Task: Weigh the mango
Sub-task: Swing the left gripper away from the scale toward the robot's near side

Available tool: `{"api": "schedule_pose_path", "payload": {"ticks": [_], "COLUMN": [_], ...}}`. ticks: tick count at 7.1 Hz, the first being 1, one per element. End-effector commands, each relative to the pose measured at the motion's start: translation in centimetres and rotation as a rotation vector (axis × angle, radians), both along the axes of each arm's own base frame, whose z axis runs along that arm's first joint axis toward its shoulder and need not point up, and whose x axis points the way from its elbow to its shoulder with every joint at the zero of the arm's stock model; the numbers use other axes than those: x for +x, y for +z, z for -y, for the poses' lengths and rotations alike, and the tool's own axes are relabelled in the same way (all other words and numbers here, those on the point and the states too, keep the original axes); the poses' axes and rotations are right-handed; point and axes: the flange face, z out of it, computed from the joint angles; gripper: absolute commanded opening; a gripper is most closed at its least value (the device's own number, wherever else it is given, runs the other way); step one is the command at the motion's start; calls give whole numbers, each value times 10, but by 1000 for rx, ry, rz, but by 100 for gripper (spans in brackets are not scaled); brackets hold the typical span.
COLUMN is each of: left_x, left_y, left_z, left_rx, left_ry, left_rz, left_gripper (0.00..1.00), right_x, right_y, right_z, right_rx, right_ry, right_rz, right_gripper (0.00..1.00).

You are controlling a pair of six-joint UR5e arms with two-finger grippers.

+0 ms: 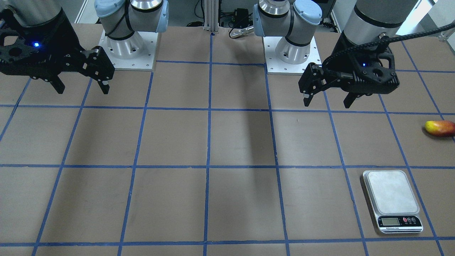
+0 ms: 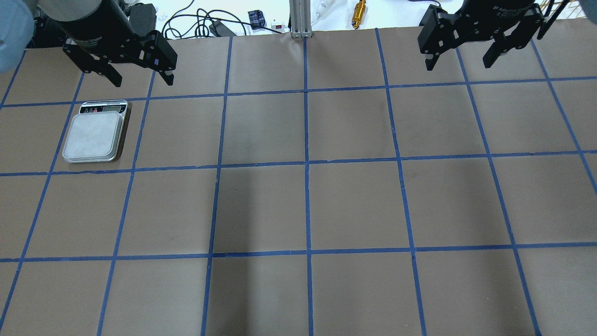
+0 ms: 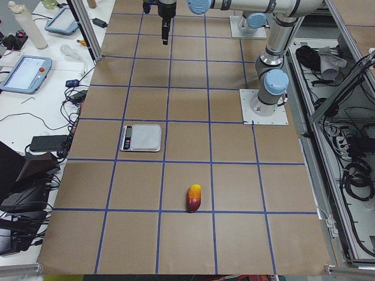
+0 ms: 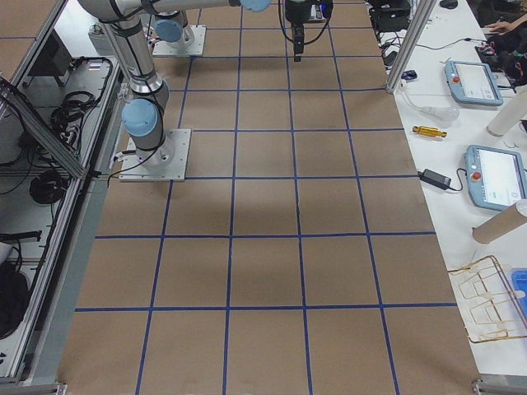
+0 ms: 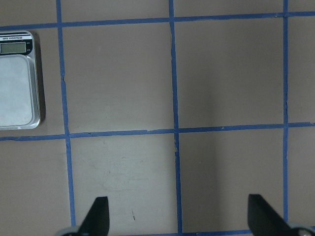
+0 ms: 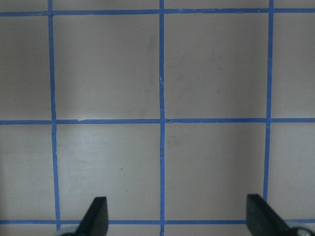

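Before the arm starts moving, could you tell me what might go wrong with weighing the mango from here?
1. The mango lies outside the overhead and left wrist views, so the open left gripper may approach it poorly aimed.
2. It is glossy and oval, so a two-finger grasp could slip or send it rolling.
3. Set down carelessly on the scale, it might roll off the flat top.

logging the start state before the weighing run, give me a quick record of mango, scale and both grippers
scale: flat on the table, platform bare
mango: lying on the table, robot's left side, apart from the scale
left gripper: open, empty, above the table
right gripper: open, empty, far from mango and scale
task state: mango not yet on the scale
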Motion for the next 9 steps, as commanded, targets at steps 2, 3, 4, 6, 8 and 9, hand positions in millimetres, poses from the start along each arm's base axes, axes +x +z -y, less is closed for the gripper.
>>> {"api": "schedule_pose_path", "payload": {"ticks": [2,3,4,6,8,9], "left_x": [1,2,9,92,175,229], "left_y": [-2,0,3,13,16,13], "left_z": [-2,-3,-5,-14,-22,-31], "left_rx": [4,1,-4,45,66,75], "left_ry": [-11,-10,-56,-212,-384,-483], "left_rz": [1,0,9,25,52,56], "left_gripper": [100,100,100,100,100,100], "right_x": [0,0,0,0,0,-1], "right_y": [0,0,1,1,0,1], "right_z": [0,0,-1,-1,0,0], "right_rx": [0,0,-1,-1,0,-1], "right_ry": [0,0,0,0,0,-2], "right_rz": [0,0,0,0,0,0], "right_gripper": [100,100,100,100,100,100]}}
